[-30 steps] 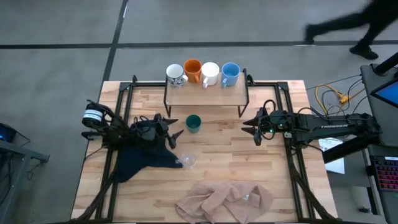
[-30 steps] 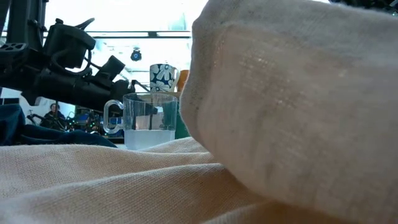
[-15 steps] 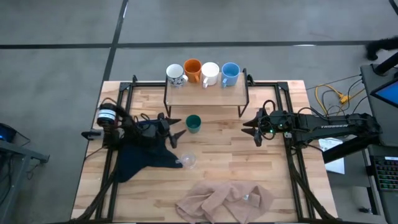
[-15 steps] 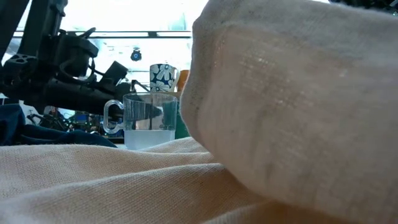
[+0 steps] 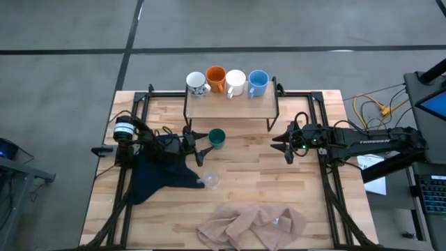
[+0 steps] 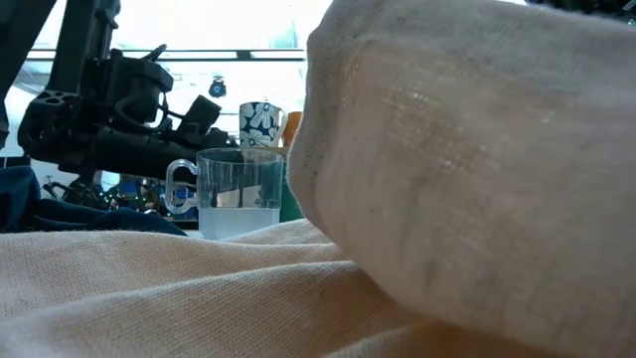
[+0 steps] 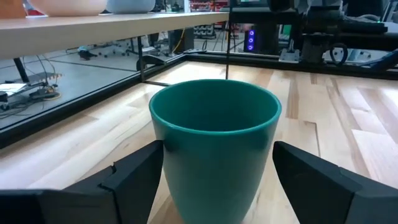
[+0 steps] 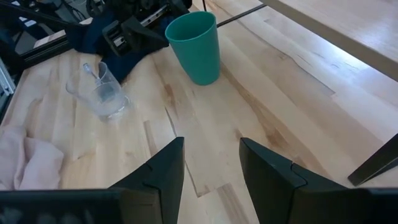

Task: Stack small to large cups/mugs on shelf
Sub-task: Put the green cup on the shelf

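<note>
The dark green cup (image 5: 217, 138) stands upright on the tabletop in front of the shelf (image 5: 231, 106). The patterned (image 5: 197, 84), orange (image 5: 216, 79), white (image 5: 235, 82) and light blue (image 5: 258, 82) mugs stand in a row on the shelf. The clear glass cup (image 5: 211, 180) stands on the table beside the dark blue cloth (image 5: 157, 178). My left gripper (image 5: 204, 146) is open just left of the green cup; in the left wrist view the cup (image 7: 214, 143) stands between the fingers (image 7: 134, 183) without plain contact. My right gripper (image 5: 282, 146) is open and empty, right of the shelf's front.
A crumpled beige cloth (image 5: 251, 226) lies at the near edge and fills most of the low view (image 6: 447, 199). The shelf's black legs (image 5: 272, 125) stand close behind the green cup. Black rails (image 5: 136, 111) run along the table's left and right sides.
My left gripper has moved toward the table's right edge, closer to the green cup, staying open. The cups and cloths have not moved.
</note>
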Robot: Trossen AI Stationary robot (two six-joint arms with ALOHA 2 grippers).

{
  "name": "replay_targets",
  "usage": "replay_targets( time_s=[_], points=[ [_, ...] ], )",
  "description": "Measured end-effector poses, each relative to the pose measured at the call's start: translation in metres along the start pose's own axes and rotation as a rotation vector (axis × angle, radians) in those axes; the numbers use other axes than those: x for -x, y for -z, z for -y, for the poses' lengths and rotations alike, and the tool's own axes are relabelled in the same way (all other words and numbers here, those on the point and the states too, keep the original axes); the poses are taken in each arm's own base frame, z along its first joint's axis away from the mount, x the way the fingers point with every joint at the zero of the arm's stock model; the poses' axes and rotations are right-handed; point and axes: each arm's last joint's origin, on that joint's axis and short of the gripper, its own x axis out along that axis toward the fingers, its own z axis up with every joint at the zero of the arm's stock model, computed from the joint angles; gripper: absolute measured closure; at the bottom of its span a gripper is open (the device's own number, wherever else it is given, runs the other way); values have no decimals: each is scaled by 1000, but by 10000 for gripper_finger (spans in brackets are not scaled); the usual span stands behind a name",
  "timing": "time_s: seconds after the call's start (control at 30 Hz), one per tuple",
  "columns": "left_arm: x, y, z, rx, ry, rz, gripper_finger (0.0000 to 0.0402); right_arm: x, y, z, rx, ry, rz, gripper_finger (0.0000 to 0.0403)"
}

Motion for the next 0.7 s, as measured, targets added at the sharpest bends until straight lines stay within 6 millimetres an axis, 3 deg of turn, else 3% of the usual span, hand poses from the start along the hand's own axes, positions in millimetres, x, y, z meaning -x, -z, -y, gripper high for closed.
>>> replay_targets(
  time_s=[0.7],
  points=[
    [-14,-2,-6,-5,24,-13,114,0,0,0,0,1,1,254]
  ],
)
